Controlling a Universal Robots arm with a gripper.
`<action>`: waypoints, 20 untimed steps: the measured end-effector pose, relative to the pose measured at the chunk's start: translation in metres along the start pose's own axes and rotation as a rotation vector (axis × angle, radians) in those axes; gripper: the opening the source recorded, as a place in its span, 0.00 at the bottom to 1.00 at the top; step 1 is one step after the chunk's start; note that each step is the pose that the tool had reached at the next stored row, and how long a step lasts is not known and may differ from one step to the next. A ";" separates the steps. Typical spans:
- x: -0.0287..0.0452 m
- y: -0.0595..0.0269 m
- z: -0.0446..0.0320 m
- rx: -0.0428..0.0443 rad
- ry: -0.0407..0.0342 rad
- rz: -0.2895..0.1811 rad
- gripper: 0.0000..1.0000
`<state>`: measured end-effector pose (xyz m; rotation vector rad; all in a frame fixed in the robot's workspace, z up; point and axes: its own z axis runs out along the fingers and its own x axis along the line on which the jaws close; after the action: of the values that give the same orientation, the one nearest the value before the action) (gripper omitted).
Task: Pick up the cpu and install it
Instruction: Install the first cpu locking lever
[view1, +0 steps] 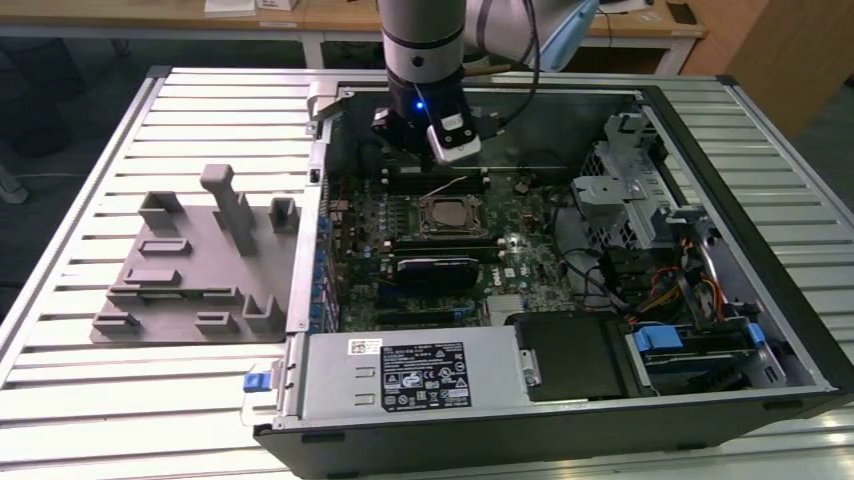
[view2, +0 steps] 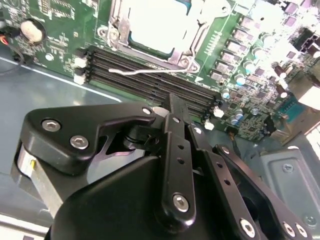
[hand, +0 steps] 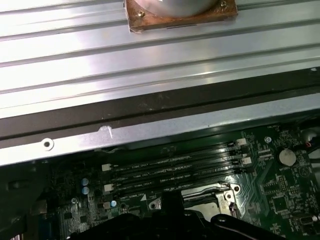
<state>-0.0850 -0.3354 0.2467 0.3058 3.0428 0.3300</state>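
We saw a ribbed metal table (view1: 80, 180) of pale slats carrying everything. On it, toward the exterior view's left, lay a grey plastic tray (view1: 200, 270) with upright blocks, and just beside that, to the exterior view's right, an open computer case (view1: 787, 330) rested flat on its side.

One computer case (view1: 561, 400), one grey tray (view1: 200, 265) — one cpu (view1: 450, 216), two banks of memory slots (view2: 150, 75).
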 end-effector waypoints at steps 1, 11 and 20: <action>0.0001 -0.0001 0.0001 0.0024 -0.0074 0.004 0.11; -0.0001 -0.0026 0.0087 0.0051 -0.0313 0.055 0.11; -0.0002 -0.0035 0.0130 0.0049 -0.0548 0.105 0.11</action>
<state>-0.0844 -0.3361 0.2332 0.4676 2.9806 0.3148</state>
